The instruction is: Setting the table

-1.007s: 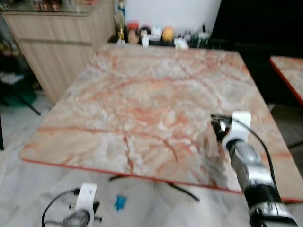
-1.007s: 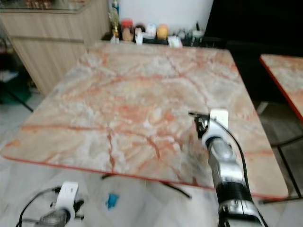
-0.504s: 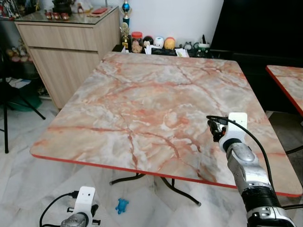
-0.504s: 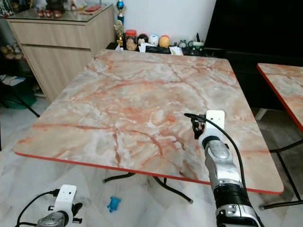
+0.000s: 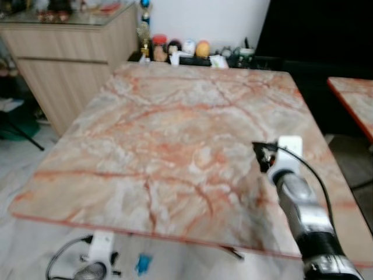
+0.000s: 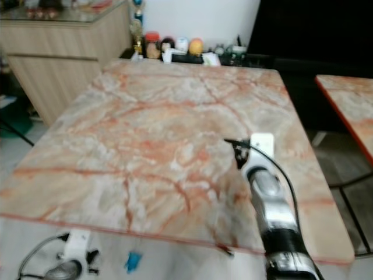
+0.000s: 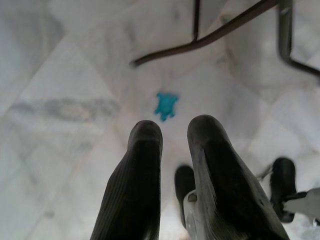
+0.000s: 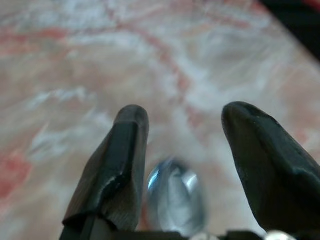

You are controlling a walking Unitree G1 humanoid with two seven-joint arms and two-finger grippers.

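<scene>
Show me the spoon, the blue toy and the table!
spoon (image 8: 175,197), right wrist view, on its shiny bowl
blue toy (image 7: 165,105), left wrist view, on its middle
table (image 5: 175,116), left eye view, on its bare marble top

One marbled table (image 5: 175,128), a second table's corner (image 5: 352,96), one spoon (image 8: 175,197), one blue toy (image 7: 165,105) (floor), one cabinet (image 5: 70,58).

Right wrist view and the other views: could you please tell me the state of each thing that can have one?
right gripper: open, above the marble table.
shiny spoon-like thing: between its fingers; blurred, contact unclear.
left gripper: hanging idle over the floor.
blue toy: lying on the floor.
</scene>
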